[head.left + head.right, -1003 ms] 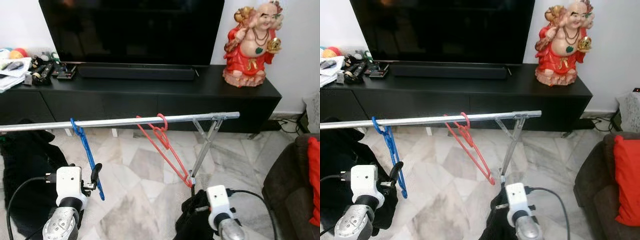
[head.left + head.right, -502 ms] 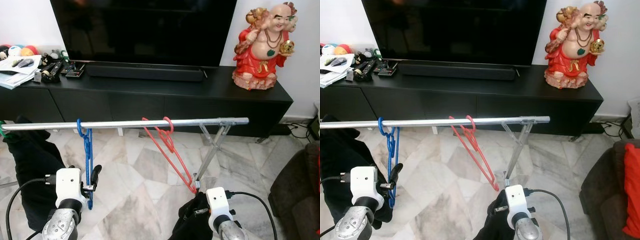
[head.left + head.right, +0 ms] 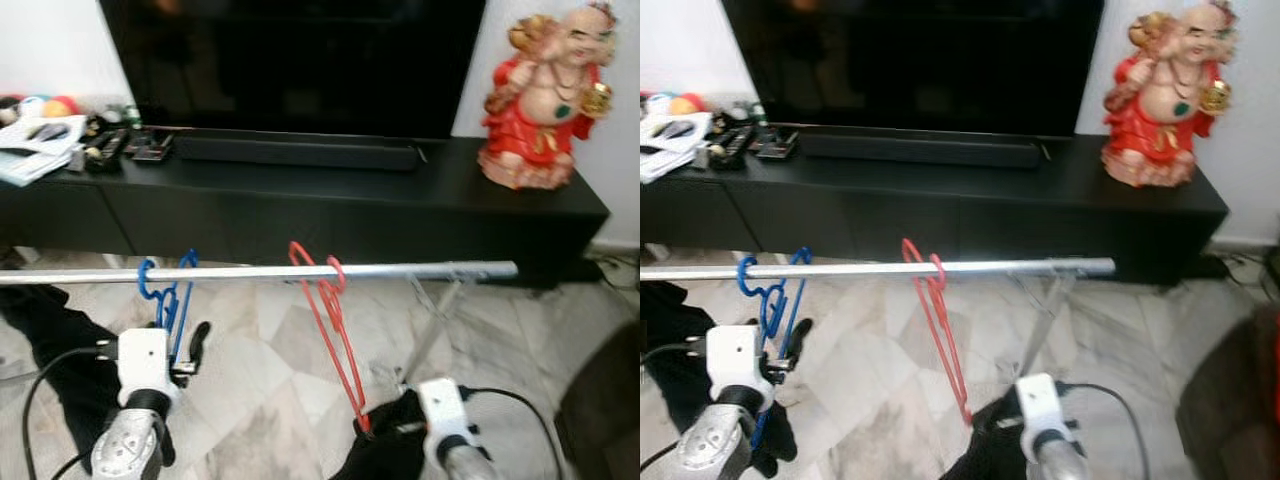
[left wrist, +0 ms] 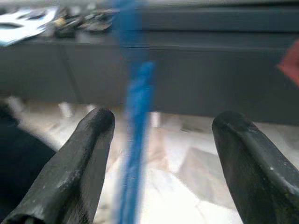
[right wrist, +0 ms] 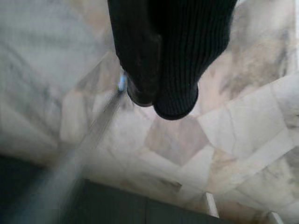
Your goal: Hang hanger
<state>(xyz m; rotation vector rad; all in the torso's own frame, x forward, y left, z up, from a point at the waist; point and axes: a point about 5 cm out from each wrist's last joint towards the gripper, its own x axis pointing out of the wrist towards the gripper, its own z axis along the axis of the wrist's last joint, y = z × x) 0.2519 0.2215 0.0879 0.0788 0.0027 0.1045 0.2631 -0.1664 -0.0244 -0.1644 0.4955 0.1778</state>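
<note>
A silver rail runs across in front of me. A blue hanger hangs by its hook near the rail's left part, and its blurred blue body passes between the fingers of my open left gripper without being clamped. A red hanger hangs from the middle of the rail, its lower end close to my right arm. My right gripper is low at the bottom, shut on a black knitted cloth that wraps one finger.
Behind the rail stands a black TV console with a TV, a red statue and clutter at its left end. A dark garment hangs at the left. The rack's leg slants down near my right arm.
The camera has shifted and the picture is blurred. The blue and red hangers still hang at a slant. My left gripper stays open beside the blue hanger.
</note>
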